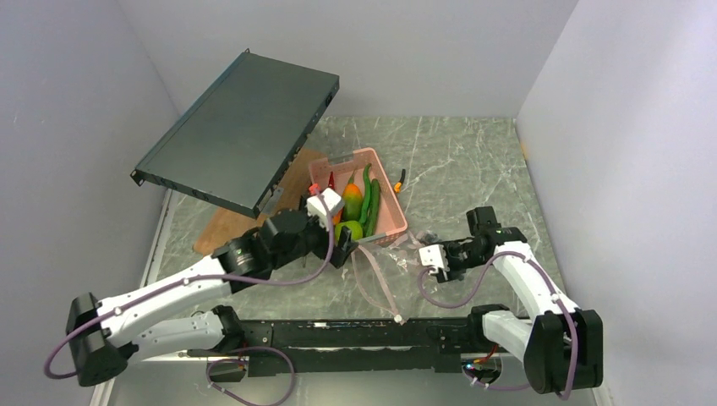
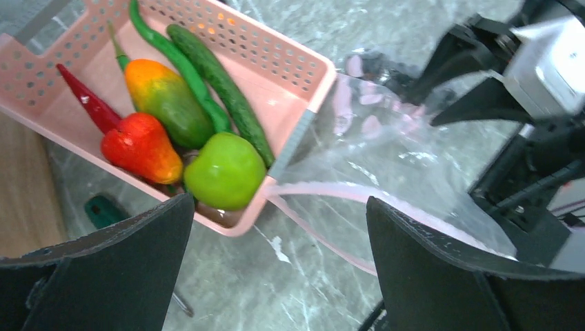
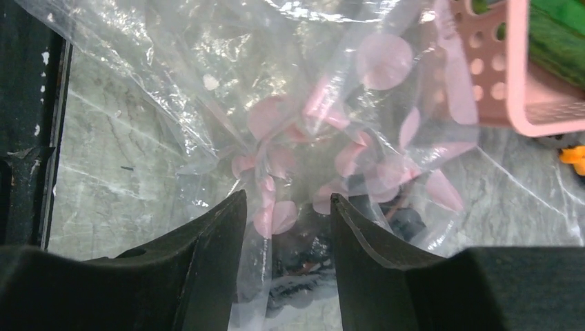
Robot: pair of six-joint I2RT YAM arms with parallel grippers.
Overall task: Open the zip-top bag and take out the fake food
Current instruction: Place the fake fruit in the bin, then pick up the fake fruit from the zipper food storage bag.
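Done: we see food (image 2: 224,169) in basket (image 2: 276,62), bag (image 2: 386,152) open, dark grapes inside | left gripper (image 2: 279,207) wide open, empty | right gripper (image 3: 288,200) part-open, bag film between fingers | remaining: we judge taking out the grapes

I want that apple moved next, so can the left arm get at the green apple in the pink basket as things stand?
Probably yes. The left gripper is wide open near the pink basket's corner, and the green apple lies there uncovered, with the basket wall and other food close beside it.
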